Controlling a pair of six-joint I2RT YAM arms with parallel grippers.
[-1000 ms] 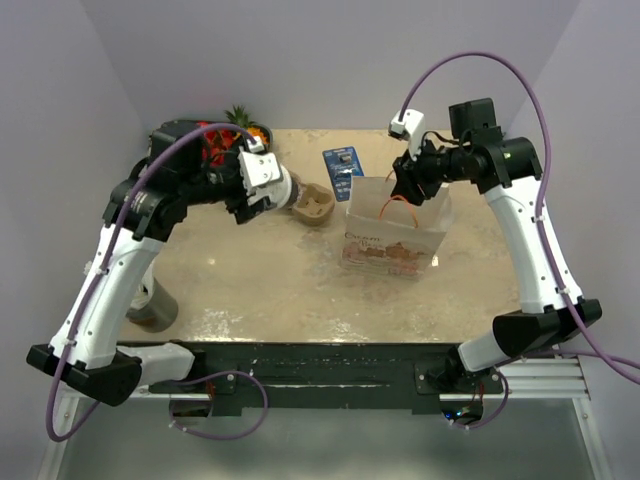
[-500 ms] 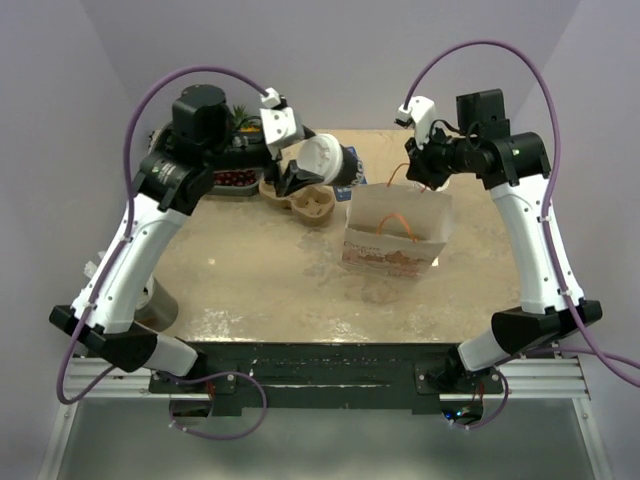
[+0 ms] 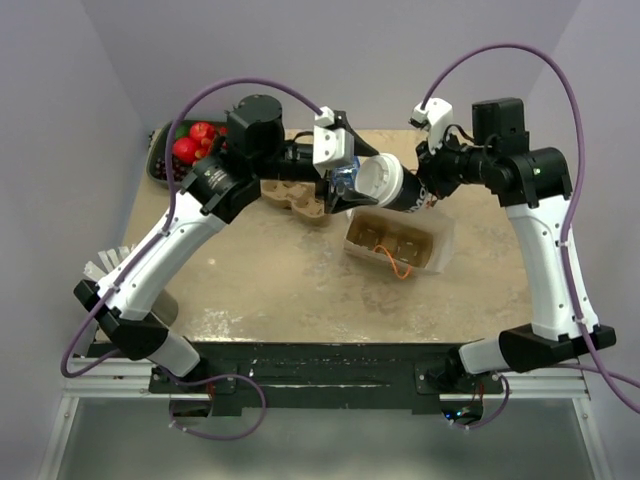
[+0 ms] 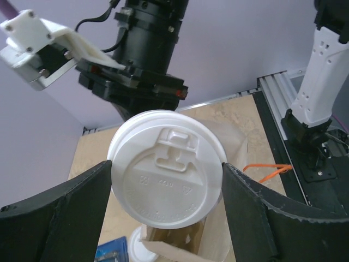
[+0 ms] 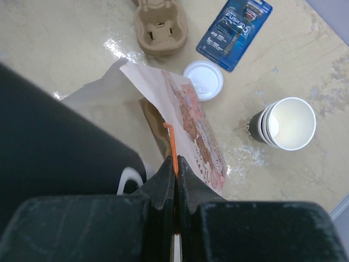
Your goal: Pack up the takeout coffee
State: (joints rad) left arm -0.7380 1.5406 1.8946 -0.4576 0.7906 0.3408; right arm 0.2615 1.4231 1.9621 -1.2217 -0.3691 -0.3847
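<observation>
Over a mottled beige table (image 3: 250, 270), a printed paper bag (image 3: 395, 245) is held open by one orange handle (image 5: 172, 141), pinched in the clenched right gripper (image 5: 175, 166). The coffee (image 3: 384, 181) is aloft above the bag's mouth, tipped on its side. The wide-spread left gripper (image 4: 167, 188) grasps it, with fingers (image 4: 65, 210) flanking the edge of the lid (image 4: 163, 164) on both sides.

The likely risks start with the bag. It is limp, creased paper held up at a single point, so its mouth may fold in or swing as the cup comes down. A cup edge catching the paper could drag the bag or pull the handle free. The coffee is tilted and held near its top, so it may slip, or its snap-on lid may pop off and spill. Released too high, it could topple inside.

The bag is thin kraft paper, patterned outside and plain white inside. The cup is smooth, tapered black paper. Its lid is stiff white plastic, round, with a moulded sip tab. The handle is a slim cord loop.

Elsewhere on the table are a rough moulded-pulp carrier (image 5: 160, 24), a glossy blue razor pack (image 5: 234, 27), a stack (image 5: 286, 123) of lidless cups and a spare lid (image 5: 203, 79).
</observation>
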